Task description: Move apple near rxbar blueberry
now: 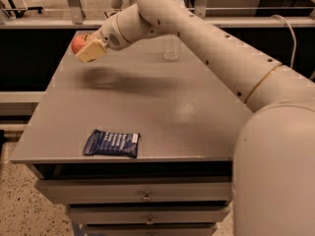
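The apple [77, 44], red with yellowish patches, is held in my gripper [87, 48] above the far left corner of the grey table [197, 112]. The gripper is shut on the apple and casts a shadow on the tabletop below it. The rxbar blueberry [112, 143], a flat dark navy wrapper with white lettering, lies near the table's front edge, left of centre. The gripper and apple are well behind the bar and a little to its left. My arm reaches in from the right, across the back of the table.
A clear plastic water bottle [172, 47] stands at the back of the table, under my arm. Drawers [145, 194] sit below the tabletop. My large white base [275, 171] fills the right foreground. Metal rails run behind the table.
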Action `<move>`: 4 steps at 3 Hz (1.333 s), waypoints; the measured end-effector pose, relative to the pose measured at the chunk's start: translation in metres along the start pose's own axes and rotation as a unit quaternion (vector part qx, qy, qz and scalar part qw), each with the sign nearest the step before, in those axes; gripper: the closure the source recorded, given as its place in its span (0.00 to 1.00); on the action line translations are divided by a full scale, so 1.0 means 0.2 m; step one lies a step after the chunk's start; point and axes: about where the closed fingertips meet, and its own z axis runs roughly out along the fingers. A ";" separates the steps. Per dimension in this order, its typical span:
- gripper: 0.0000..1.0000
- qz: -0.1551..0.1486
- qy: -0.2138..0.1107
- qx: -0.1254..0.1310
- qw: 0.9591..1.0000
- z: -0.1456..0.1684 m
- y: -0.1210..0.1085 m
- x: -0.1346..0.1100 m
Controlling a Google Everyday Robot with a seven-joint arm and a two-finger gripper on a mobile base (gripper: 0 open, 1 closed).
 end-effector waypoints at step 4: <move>1.00 -0.122 0.047 -0.061 0.990 -0.90 0.62 0.45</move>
